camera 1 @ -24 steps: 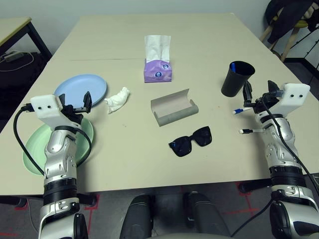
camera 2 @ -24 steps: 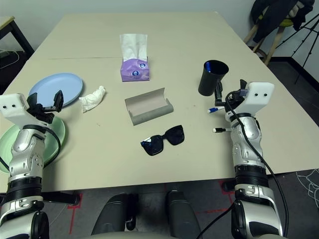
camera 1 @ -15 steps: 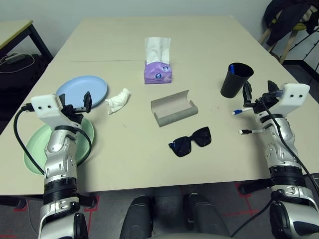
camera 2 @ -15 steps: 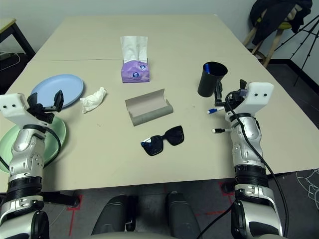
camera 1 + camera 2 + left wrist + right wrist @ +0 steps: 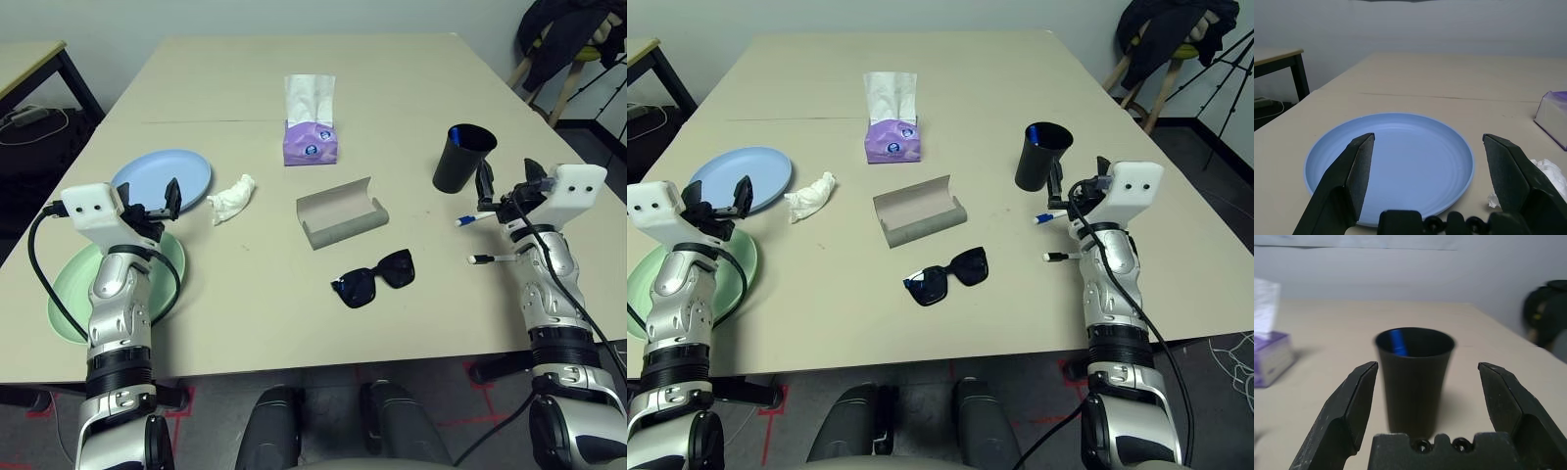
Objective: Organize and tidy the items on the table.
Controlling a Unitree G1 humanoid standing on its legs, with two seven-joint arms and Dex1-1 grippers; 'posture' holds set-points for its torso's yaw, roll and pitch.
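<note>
So my left gripper (image 5: 1421,137) has its jaws spread wide, nothing between them, hanging over the near side of the pale blue plate (image 5: 167,176). That arm blocks part of the pale green plate (image 5: 73,294) nearer me on the worktop (image 5: 255,284). Just right of the blue plate there's a crumpled white tissue (image 5: 231,200), then a purple tissue pack (image 5: 311,143) farther back with a sheet sticking up. The grey glasses case (image 5: 343,215) sits open mid-table, with the black sunglasses (image 5: 374,278) just nearer me. Over right, the black cup (image 5: 463,159) stands upright with a blue-tipped pen (image 5: 1399,342) inside, and two white pens (image 5: 476,218) (image 5: 493,258) lie nearer, partly hidden by my right arm. Right gripper (image 5: 1428,366): jaws wide too, gripping nothing, near the cup.
</note>
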